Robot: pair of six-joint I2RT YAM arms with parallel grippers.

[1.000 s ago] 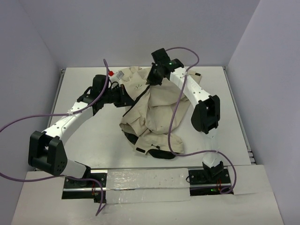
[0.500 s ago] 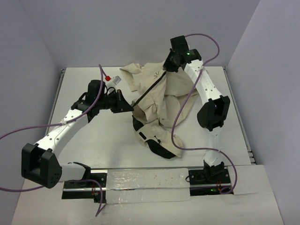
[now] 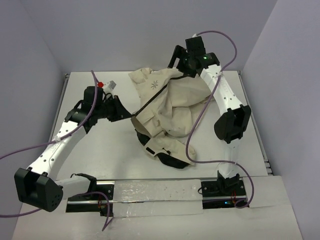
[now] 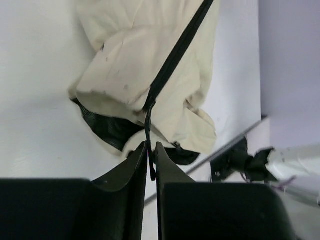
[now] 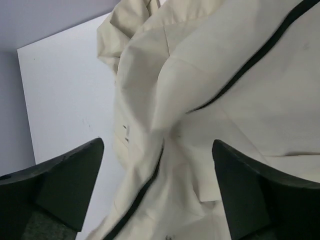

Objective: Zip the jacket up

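Observation:
The beige jacket (image 3: 167, 107) lies bunched in the middle of the table, its black lining showing at the near hem (image 3: 165, 155). Its dark zipper line (image 3: 152, 97) runs diagonally from the lower left up to the collar. My left gripper (image 3: 129, 116) is at the zipper's lower end. In the left wrist view it (image 4: 151, 146) is shut on a thin black strip at the zipper's lower end (image 4: 149, 125), and the zipper (image 4: 175, 55) stretches away taut. My right gripper (image 3: 176, 67) hovers over the jacket's far end. In the right wrist view it (image 5: 157, 170) is open and empty above the fabric (image 5: 225, 100).
A small red-and-white object (image 3: 104, 84) is mounted on top of the left wrist. A rail with a clear plastic sheet (image 3: 155, 192) runs along the near edge. Grey walls close in the far and side edges.

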